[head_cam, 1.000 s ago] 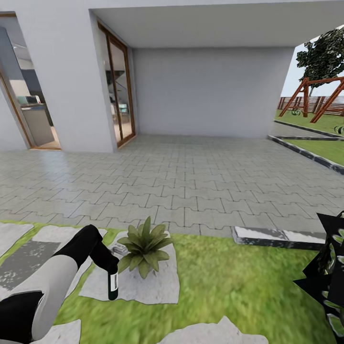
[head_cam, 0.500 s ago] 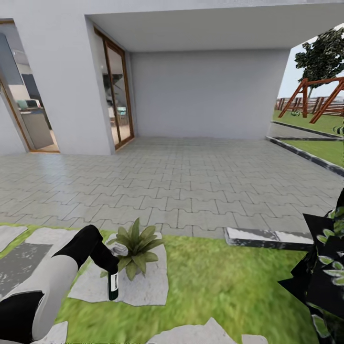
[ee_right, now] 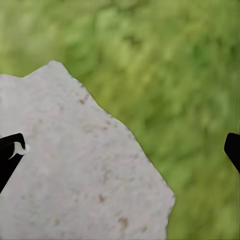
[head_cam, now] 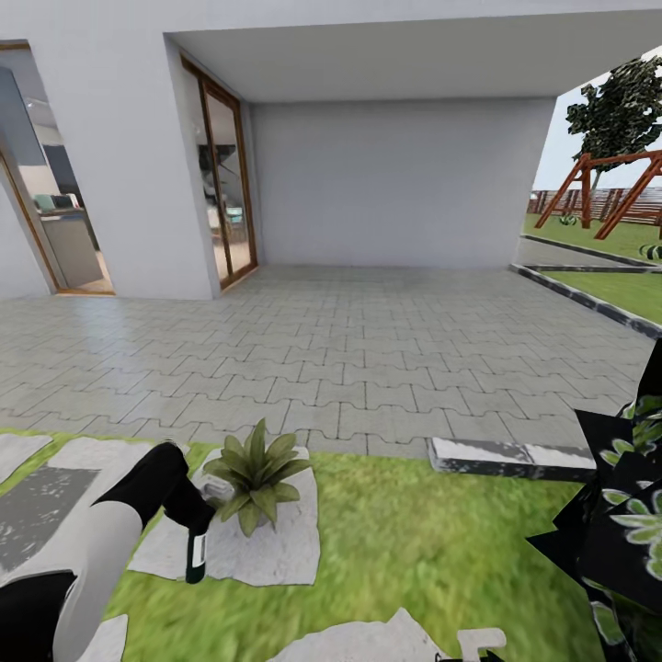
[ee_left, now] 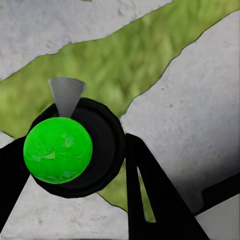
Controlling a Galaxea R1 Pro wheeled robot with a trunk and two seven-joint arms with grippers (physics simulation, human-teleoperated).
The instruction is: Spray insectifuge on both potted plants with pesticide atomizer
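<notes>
Pesticide atomizer point(head_cam: 196, 558): a slim dark bottle, hanging roughly upright beneath the left pincer point(head_cam: 195, 524), which is clamping it near the top; in the left wrist view the bottle's round black head with a bright green cap point(ee_left: 58, 149) is sitting between two dark fingers point(ee_left: 150, 195), a pale grey cone pointing off its far edge. Handling, as a judgement: likely light and rigid, with a smooth round body that may twist or slip in a narrow hold, so gripping the neck or upper body, clear of the nozzle, seems soundest. Potted plant point(head_cam: 252, 473): a low rosette of pointed green leaves standing on a pale stepping stone point(head_cam: 276, 542), just beside the bottle. Lawn point(head_cam: 414, 542): surrounding the stones and running up to the grey paving point(head_cam: 349, 359) before the house. Dark-leaved bush point(head_cam: 625, 515): crowding in at the robot's right. Right pincer point(ee_right: 120, 150): standing wide apart and carrying nothing, its two dark tips hanging over grass and a stone slab point(ee_right: 75, 175).
</notes>
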